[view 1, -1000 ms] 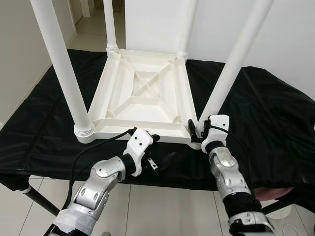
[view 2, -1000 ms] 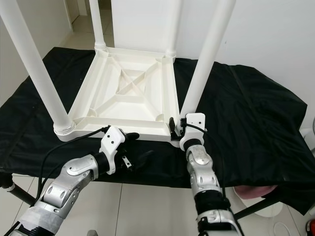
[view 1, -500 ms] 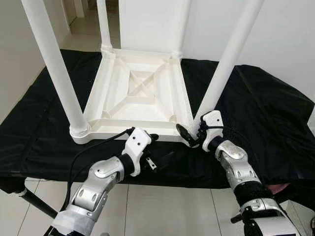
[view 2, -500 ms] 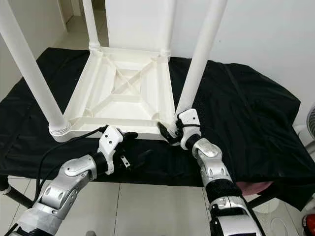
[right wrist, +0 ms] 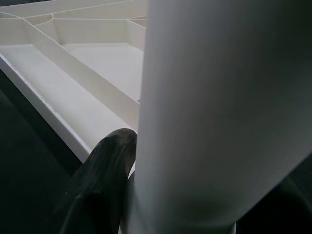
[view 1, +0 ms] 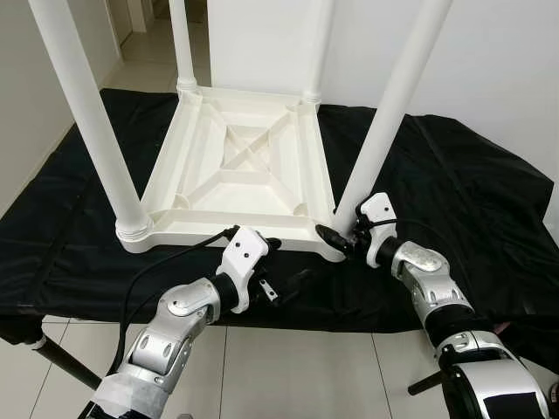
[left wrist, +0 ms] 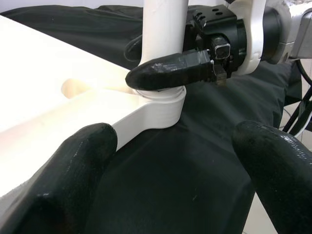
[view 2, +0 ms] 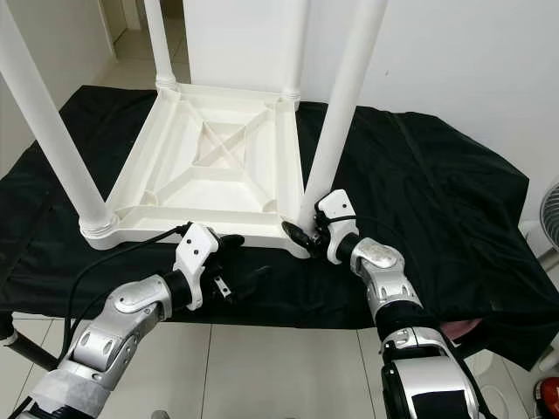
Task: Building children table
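A white children's table (view 1: 218,237) lies upside down on the black cloth, all of its legs pointing up. My right gripper (view 1: 343,234) is shut on the base of the near right leg (view 1: 389,113), where it meets the corner socket. One of its black fingers (left wrist: 170,70) crosses the front of that leg (left wrist: 163,29), and in the right wrist view a finger (right wrist: 105,175) presses against the leg (right wrist: 219,107). My left gripper (view 1: 288,262) hovers open with nothing between its fingers, just in front of the table's near edge and to the left of that corner.
The black-covered worktable (view 1: 454,183) stretches out to the right of the white table. Its front edge runs just under my arms, with tiled floor (view 1: 297,367) below. The near left leg (view 1: 87,122) stands tall at the left. A white wall is close behind.
The view has shifted a little. My right wrist has swung out to the right, so its gripper now reaches the near right leg's base from the side. The left arm has stayed put.
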{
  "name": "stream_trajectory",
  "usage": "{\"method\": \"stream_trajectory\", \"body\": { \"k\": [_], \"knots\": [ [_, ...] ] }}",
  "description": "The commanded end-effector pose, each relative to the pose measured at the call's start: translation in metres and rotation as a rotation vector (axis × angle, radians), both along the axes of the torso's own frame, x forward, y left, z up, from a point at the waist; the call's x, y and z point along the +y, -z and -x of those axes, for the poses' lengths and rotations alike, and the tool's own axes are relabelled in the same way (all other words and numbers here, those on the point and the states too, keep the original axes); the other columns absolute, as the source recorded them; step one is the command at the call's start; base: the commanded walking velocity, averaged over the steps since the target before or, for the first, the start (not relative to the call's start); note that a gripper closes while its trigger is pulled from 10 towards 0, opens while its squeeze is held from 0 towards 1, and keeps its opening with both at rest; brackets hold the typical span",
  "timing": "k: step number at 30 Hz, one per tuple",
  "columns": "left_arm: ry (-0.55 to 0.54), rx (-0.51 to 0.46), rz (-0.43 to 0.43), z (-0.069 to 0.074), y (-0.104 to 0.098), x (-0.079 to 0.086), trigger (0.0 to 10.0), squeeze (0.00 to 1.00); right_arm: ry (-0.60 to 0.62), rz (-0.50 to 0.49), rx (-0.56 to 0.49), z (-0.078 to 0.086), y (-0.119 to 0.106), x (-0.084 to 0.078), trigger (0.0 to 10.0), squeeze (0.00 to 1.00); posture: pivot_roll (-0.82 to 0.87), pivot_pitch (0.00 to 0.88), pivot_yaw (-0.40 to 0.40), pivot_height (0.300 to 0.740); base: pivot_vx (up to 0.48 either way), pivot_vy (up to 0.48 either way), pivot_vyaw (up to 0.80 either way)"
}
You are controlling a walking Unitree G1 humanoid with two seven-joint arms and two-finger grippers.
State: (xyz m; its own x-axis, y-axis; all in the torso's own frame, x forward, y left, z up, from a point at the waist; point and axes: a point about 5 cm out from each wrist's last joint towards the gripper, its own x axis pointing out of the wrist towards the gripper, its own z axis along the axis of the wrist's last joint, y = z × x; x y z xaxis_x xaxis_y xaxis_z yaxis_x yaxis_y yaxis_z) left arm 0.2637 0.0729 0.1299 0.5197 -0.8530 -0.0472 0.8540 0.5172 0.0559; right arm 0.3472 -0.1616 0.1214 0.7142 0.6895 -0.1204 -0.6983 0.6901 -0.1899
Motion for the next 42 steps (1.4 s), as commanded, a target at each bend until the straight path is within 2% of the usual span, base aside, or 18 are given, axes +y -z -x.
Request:
{"method": "stream_trajectory", "body": {
  "k": [1, 8, 9, 10, 12, 14, 16, 18, 20, 23, 25, 26, 27, 28, 36, 42],
  "knots": [
    [-0.034, -0.004, -0.004, -0.001, -0.001, -0.001, 10.0, 0.00, -0.038, 0.032, 0.078, 0.006, 0.016, 0.000, 0.0, 0.00, 0.00, 0.000, -0.065, 0.740, 0.000, 0.000, 0.00],
    [-0.028, -0.003, -0.002, -0.001, -0.001, -0.002, 10.0, 0.00, -0.018, 0.000, 0.076, 0.008, 0.020, 0.000, 0.0, 0.00, 0.00, 0.000, -0.065, 0.740, 0.000, 0.000, 0.00],
    [-0.028, -0.004, -0.002, -0.001, -0.001, -0.002, 10.0, 0.00, -0.005, -0.002, 0.074, 0.007, 0.020, 0.000, 1.2, 0.00, -0.01, 0.000, -0.063, 0.740, 0.000, 0.000, 0.00],
    [-0.027, -0.003, 0.000, -0.001, -0.001, -0.003, 10.0, 0.00, 0.056, -0.015, 0.064, 0.005, 0.020, 0.001, 10.0, 0.00, -0.02, 0.000, -0.063, 0.740, 0.000, 0.000, 0.00],
    [-0.026, -0.003, 0.001, -0.001, -0.001, -0.003, 10.0, 0.00, 0.100, -0.023, 0.057, 0.003, 0.019, 0.001, 10.0, 0.00, -0.02, 0.000, -0.063, 0.740, 0.000, 0.000, 0.00],
    [-0.022, -0.001, 0.002, 0.000, 0.000, -0.005, 10.0, 0.00, 0.216, -0.040, 0.036, 0.001, 0.020, 0.001, 10.0, 0.00, -0.03, 0.000, -0.063, 0.740, 0.000, 0.000, 0.00],
    [-0.019, 0.000, 0.002, 0.000, 0.000, -0.005, 10.0, 0.00, 0.248, -0.047, 0.030, 0.001, 0.021, 0.002, 10.0, 0.00, -0.03, 0.000, -0.064, 0.740, 0.000, 0.000, 0.00],
    [-0.012, 0.003, 0.006, 0.001, 0.000, -0.007, 10.0, 0.00, 0.328, -0.087, 0.023, 0.003, 0.022, 0.005, 10.0, 0.00, -0.04, 0.000, -0.065, 0.740, 0.000, 0.000, 0.00],
    [-0.012, 0.003, 0.006, 0.001, 0.000, -0.007, 10.0, 0.00, 0.328, -0.087, 0.023, 0.003, 0.022, 0.005, 10.0, 0.00, -0.04, 0.000, -0.065, 0.740, 0.000, 0.000, 0.00],
    [0.006, 0.011, 0.007, 0.002, 0.002, -0.010, 10.0, 0.00, 0.528, -0.194, 0.037, 0.007, 0.025, 0.007, 10.0, 0.00, -0.06, 0.000, -0.036, 0.740, 0.000, 0.000, 0.00],
    [0.006, 0.011, 0.007, 0.002, 0.002, -0.010, 10.0, 0.00, 0.528, -0.194, 0.037, 0.007, 0.025, 0.007, 10.0, 0.00, -0.06, 0.000, -0.036, 0.740, 0.000, 0.000, 0.00],
    [0.025, 0.015, 0.007, 0.003, 0.002, -0.012, 10.0, 0.00, 0.655, -0.219, 0.036, 0.012, 0.028, 0.008, 10.0, 0.00, -0.07, 0.000, -0.027, 0.740, 0.000, 0.000, 0.00],
    [0.025, 0.015, 0.007, 0.003, 0.002, -0.012, 10.0, 0.00, 0.655, -0.219, 0.036, 0.012, 0.028, 0.008, 10.0, 0.00, -0.07, 0.000, -0.027, 0.740, 0.000, 0.000, 0.00],
    [0.033, 0.014, 0.004, 0.002, 0.001, -0.013, 10.0, 0.00, 0.708, -0.225, 0.031, 0.014, 0.030, 0.010, 10.0, 0.00, -0.07, 0.000, -0.027, 0.740, 0.000, 0.000, 0.00],
    [0.043, 0.002, -0.002, -0.002, -0.002, -0.012, 10.0, 0.00, 0.897, -0.230, 0.030, 0.024, 0.037, 0.028, 10.0, 0.00, -0.07, 0.000, -0.032, 0.740, 0.000, 0.000, 0.00],
    [0.037, -0.001, 0.001, -0.003, -0.002, -0.013, 10.0, 0.00, 0.885, -0.239, 0.022, 0.024, 0.032, 0.036, 10.0, 0.00, -0.07, 0.000, -0.039, 0.740, 0.000, 0.000, 0.00]
  ]
}}
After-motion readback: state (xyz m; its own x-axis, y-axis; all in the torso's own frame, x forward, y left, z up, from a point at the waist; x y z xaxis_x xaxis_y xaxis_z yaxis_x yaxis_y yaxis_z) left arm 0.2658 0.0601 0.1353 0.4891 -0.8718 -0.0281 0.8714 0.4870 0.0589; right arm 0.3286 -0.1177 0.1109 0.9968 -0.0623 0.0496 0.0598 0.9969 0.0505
